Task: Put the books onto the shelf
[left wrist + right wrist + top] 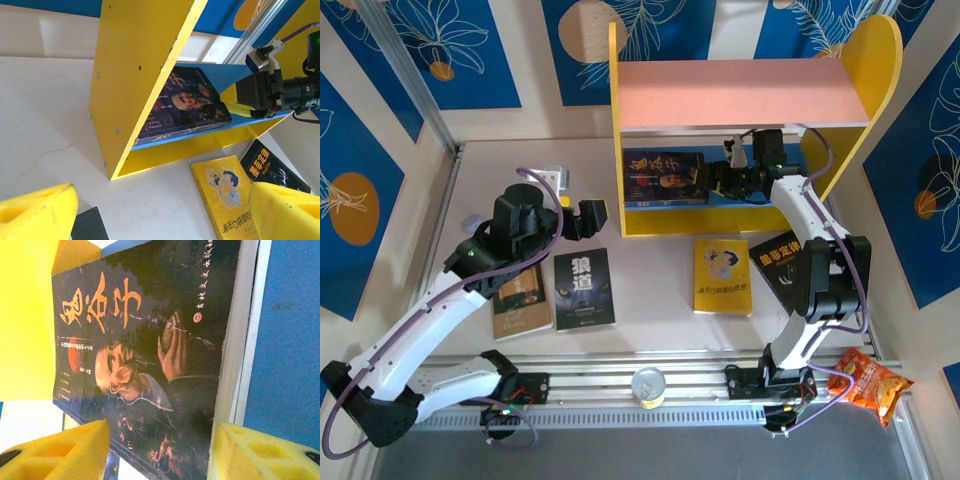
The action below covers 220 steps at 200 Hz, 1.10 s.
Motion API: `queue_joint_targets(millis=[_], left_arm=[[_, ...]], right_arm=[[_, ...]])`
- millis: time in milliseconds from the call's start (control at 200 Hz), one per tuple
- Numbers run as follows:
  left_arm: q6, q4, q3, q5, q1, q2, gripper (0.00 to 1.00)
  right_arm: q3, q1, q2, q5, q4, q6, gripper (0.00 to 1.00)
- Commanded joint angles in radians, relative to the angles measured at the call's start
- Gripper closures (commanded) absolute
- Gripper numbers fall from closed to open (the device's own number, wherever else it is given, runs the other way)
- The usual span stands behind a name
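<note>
So, at the bottom right of the overhead frame, an orange snack bag [868, 385] lies by the right arm's base, and a small can [648, 386] sits bottom centre on the rail. Above that, four books lie flat on the table [650, 300], spread across the middle of the frame. A tan book [525, 305] at left is partly under the left arm, and a black book [585, 290] lies just beside it. A yellow cartoon book [723, 277] is right of centre, and a second black book [782, 262] next to it is partly covered by the right arm. The left gripper [585, 218] hovers above the first black book, near the shelf's left panel, with jaws spread wide and nothing between the pads. The shelf [740, 95] stands at upper centre, with yellow sides, a pink top board and a blue lower tier. A fifth book, the portrait-cover book [662, 178], lies flat on the lower tier towards the left. The right gripper [717, 180] reaches into that tier at the book's right edge. In the right wrist view its pads are parted at the bottom of the frame and not clamped on the book. Whether a pad touches the book's corner cannot be told.
</note>
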Motion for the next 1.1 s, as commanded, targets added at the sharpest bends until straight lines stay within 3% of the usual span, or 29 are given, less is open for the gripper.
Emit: queue_joint_targets(millis=[0,1095], left_arm=[[0.022,-0.006,0.036,0.001,0.013,0.003,0.12],[0.023,-0.028,0.024,-0.017,0.015,-0.006,0.12]], right_arm=[[0.033,0.035,0.03,-0.064,0.042,0.005,0.43],[0.032,0.034,0.023,-0.059,0.03,-0.006,0.43]])
